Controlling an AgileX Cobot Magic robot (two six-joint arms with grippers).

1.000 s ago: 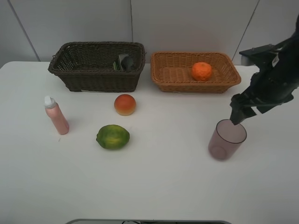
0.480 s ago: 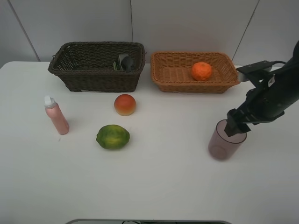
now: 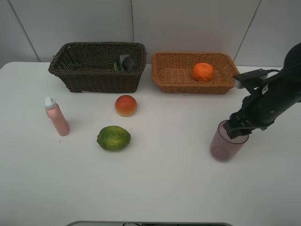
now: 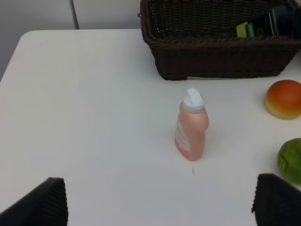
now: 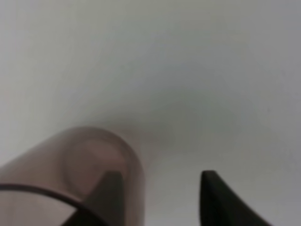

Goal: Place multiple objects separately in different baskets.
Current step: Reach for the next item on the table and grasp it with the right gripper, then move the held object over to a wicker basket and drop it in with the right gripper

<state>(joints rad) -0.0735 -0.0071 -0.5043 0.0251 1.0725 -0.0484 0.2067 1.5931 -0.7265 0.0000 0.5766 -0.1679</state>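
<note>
One see-through purple cup [image 3: 225,147] stands upright on the white table [image 3: 164,188]. The right gripper [image 3: 233,129] sits at the far-right part of the cup's rim. In the wrist view one finger [image 5: 110,193] reaches down inside the cup and the other stays outside. They are spread, with a strip of bare table between the outer finger and the cup's wall, so the wall is straddled, not pinched. The black right arm slopes down to the cup from behind and to its right, bent at the wrist. Behind the cup lies the tan basket [image 3: 197,87] with a mandarin [image 3: 203,71] in it. Farther left of the cup and equally far back is the dark basket [image 3: 94,80], holding a grey pump bottle [image 3: 126,62]. Left of the cup, well apart, lie a green fruit [image 3: 113,138] and, a little farther back, a red-orange fruit [image 3: 125,105]. Farthest left of the cup stands a pink bottle [image 3: 57,117]. The left gripper [image 4: 160,202] shows only in its own wrist view. Its fingers are spread wide on nothing, over the table near that bottle and far from the cup.
</note>
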